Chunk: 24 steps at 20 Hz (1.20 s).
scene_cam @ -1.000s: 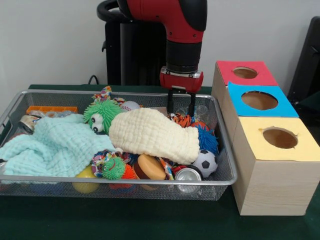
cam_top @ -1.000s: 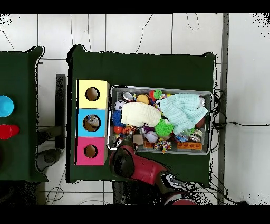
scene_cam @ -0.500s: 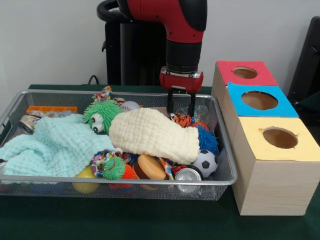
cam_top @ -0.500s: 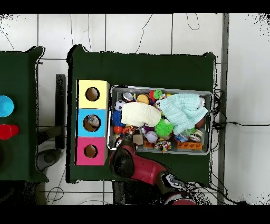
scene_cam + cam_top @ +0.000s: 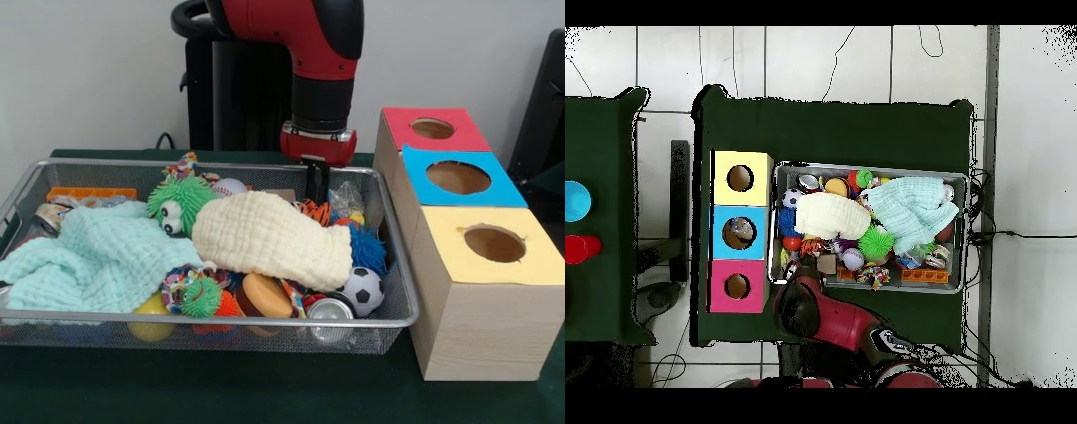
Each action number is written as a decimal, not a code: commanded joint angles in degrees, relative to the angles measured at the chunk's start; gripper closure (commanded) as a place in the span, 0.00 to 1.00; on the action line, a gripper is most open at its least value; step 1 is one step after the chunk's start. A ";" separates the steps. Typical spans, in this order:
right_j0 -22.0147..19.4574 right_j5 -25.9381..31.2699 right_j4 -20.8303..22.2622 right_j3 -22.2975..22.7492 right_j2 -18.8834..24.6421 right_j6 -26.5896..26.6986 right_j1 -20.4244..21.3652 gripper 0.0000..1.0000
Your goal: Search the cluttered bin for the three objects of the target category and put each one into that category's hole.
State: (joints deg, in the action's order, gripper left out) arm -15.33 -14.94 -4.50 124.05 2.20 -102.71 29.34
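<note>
Front view: one bin (image 5: 388, 311), three boxes, one bottle (image 5: 347, 200) visible.

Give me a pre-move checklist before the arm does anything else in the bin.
1. Gripper down inside the bin, far right corner: ok.
2. Target in sight: a clear bottle shows right beside the gripper: ok.
3. Bottle actually held: cannot tell.
4. Blue hole unobstructed on top: ok.
5. Lift path: the cream cloth lies a little way off the gripper's near side and might still snag: cannot tell.
6. Other bottles located: cannot tell; the cream cloth and the mint cloth cover much of the bin.
</note>
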 commanded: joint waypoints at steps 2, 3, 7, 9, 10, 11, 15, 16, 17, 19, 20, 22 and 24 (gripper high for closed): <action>-1.05 0.18 0.10 0.35 2.69 -12.14 -5.57 1.00; -1.16 0.15 0.18 0.29 2.74 -12.05 -5.53 1.00; -0.51 4.10 -1.27 0.51 2.43 -11.21 -3.32 1.00; 0.05 5.28 -1.72 0.69 2.21 -10.96 -2.32 1.00; 0.37 6.10 -2.09 0.74 1.97 -10.83 -1.76 1.00; 0.28 5.94 -2.08 0.84 2.21 -11.00 -1.69 1.00; -0.75 3.92 -1.03 1.26 3.65 -11.71 -1.97 1.00; -0.84 3.78 -1.09 1.31 3.75 -11.85 -1.98 1.00; -0.92 3.64 -1.14 1.36 3.85 -11.99 -1.99 1.00; -1.10 3.56 -1.33 1.47 4.09 -12.20 -1.96 0.00; -1.20 3.60 -1.46 1.54 4.22 -12.27 -1.92 0.00; -1.22 4.02 -1.78 1.56 4.39 -12.35 -1.71 0.00; -1.29 4.55 -2.38 1.75 4.80 -12.82 -1.45 0.00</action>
State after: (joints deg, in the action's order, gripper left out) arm -15.76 -15.10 -4.52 126.28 2.04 -102.71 29.61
